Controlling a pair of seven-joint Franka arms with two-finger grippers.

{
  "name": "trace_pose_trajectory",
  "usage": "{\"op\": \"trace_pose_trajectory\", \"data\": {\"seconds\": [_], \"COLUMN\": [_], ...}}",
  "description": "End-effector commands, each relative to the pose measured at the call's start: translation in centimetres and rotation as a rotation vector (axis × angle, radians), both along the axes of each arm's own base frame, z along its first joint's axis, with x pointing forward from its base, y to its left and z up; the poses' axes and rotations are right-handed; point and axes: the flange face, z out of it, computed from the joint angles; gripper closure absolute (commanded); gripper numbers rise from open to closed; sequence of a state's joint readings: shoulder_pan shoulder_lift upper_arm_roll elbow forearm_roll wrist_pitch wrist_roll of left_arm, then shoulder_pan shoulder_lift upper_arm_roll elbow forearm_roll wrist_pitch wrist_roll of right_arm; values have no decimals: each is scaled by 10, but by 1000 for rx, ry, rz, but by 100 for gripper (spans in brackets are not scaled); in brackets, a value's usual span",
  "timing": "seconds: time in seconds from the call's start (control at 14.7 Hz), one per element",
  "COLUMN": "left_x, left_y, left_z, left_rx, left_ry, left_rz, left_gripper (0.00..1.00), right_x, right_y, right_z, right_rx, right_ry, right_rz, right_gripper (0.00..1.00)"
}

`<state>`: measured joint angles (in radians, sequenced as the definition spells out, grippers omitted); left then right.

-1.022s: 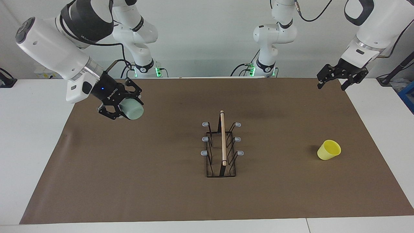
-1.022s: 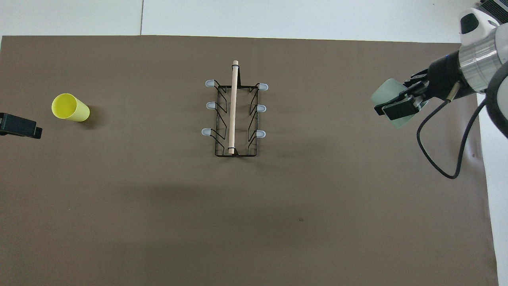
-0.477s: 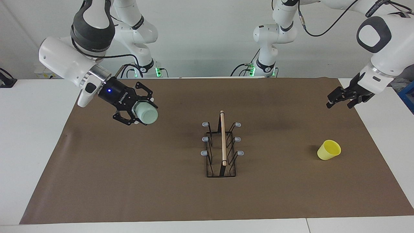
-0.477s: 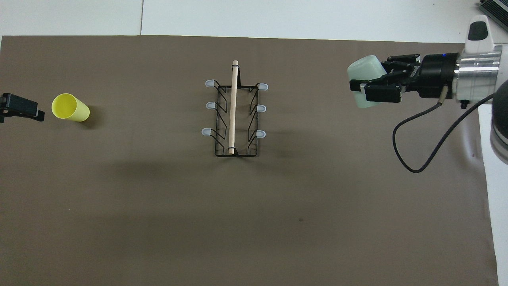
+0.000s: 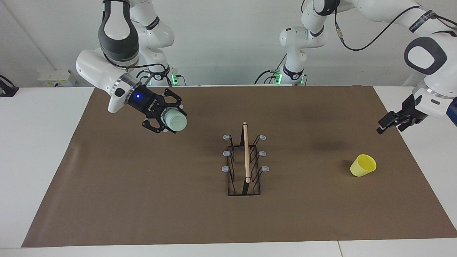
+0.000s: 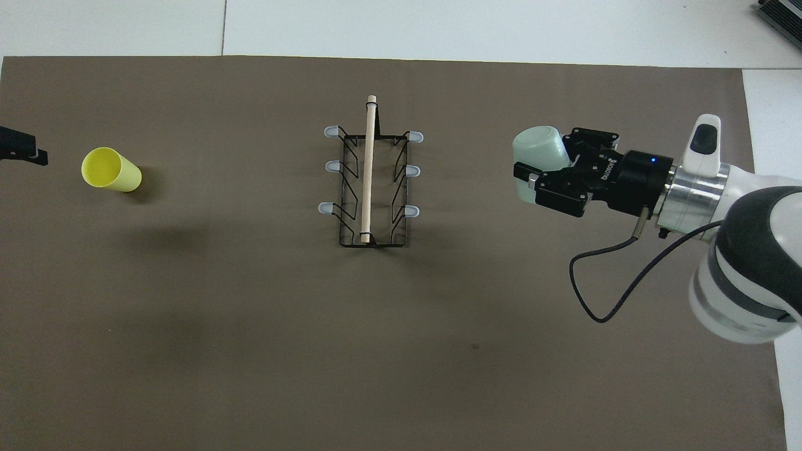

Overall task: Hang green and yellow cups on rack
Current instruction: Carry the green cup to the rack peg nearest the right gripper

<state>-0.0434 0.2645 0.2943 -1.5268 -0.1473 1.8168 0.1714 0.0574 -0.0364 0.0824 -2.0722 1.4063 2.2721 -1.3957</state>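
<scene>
The pale green cup is held above the mat, tipped on its side, with my right gripper shut on it. It hangs between the right arm's end of the table and the rack. The rack, black wire with a wooden rod and grey-tipped pegs, stands at the mat's middle with nothing on its pegs. The yellow cup stands upright toward the left arm's end. My left gripper hovers open and empty over the mat's edge beside the yellow cup.
A brown mat covers most of the white table. Both arm bases stand at the robots' edge of the table, with cables trailing from them.
My right gripper has carried the green cup toward the rack and turned it. My left gripper has come down and moved out toward the mat's edge near the yellow cup.
</scene>
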Motion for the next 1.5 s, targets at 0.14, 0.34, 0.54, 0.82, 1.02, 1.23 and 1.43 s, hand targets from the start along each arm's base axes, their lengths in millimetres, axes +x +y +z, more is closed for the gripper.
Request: {"op": "trace_pose_trajectory", "data": {"seconds": [0.14, 0.34, 0.54, 0.82, 1.02, 1.23, 1.43], "left_x": [-43, -36, -12, 22, 44, 52, 59], "left_y": [7, -1, -1, 24, 55, 75, 89], "left_z": [-32, -29, -29, -52, -76, -104, -122], "left_rx": [7, 0, -50, -117, -180, -239, -280], "left_ry": [21, 33, 76, 95, 125, 147, 168], "left_rz": [66, 78, 205, 522, 761, 991, 1134], "left_gripper": [0, 0, 0, 0, 0, 0, 0], "right_x": [-33, -53, -56, -53, -54, -59, -63], "right_y": [66, 124, 132, 142, 146, 157, 166], "right_z": [-32, -63, -86, -105, -112, -115, -124], "right_rx": [39, 100, 82, 87, 72, 79, 78], "right_ry": [-103, -125, -234, -352, -374, -365, -351], "right_rz": [-64, -117, -139, -150, -145, -142, -138], "right_gripper": [100, 100, 100, 100, 100, 100, 100]}}
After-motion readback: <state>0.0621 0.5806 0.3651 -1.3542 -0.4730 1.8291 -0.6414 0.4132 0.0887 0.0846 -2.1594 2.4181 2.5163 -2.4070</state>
